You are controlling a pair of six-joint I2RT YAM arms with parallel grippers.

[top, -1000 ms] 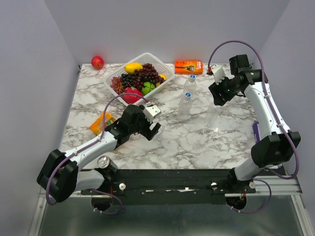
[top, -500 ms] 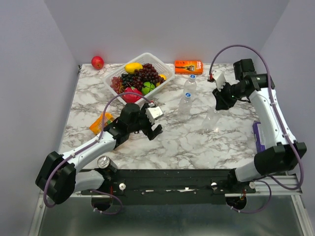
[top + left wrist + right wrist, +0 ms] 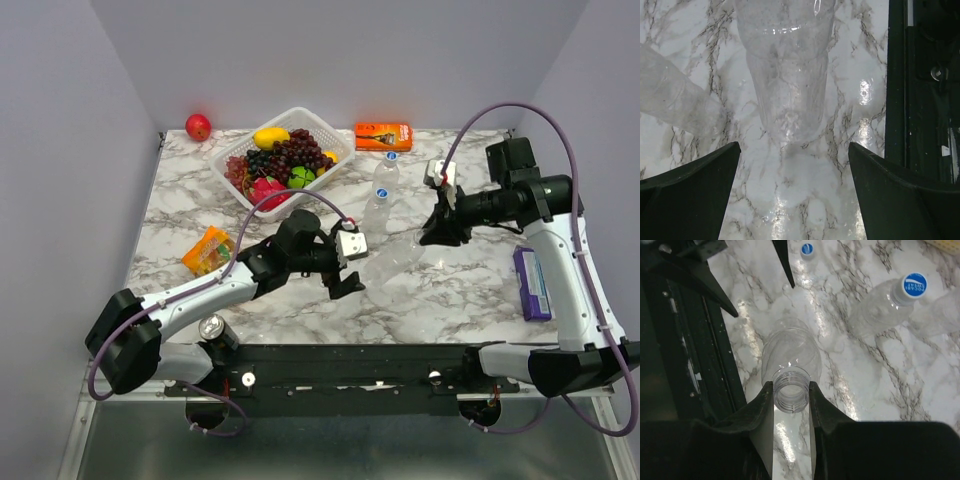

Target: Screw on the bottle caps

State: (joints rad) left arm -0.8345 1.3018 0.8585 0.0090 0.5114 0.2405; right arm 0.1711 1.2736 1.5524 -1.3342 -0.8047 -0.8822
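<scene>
My right gripper (image 3: 791, 396) is shut on the open threaded neck of a clear bottle (image 3: 790, 352) with no cap. In the top view this bottle (image 3: 400, 262) leans from my right gripper (image 3: 437, 232) down toward the left arm. My left gripper (image 3: 345, 265) is open near its base. In the left wrist view the bottle's base (image 3: 790, 85) lies ahead of the open left gripper (image 3: 795, 192), untouched. A second bottle (image 3: 880, 310) wears a blue cap (image 3: 914, 285). A loose blue cap (image 3: 807, 249) lies on the marble. A third bottle (image 3: 375, 212) stands behind.
A white basket (image 3: 300, 115) of fruit sits at the back with a red apple (image 3: 198, 126) and an orange box (image 3: 384, 135). An orange packet (image 3: 207, 250) lies left, a purple box (image 3: 531, 283) right, and a silver can (image 3: 212, 328) by the black front rail (image 3: 340, 360).
My right gripper shut on the uncapped bottle's neck, rose and tipped the bottle toward the left arm. My left arm swung right, toward the bottle's base, staying open.
</scene>
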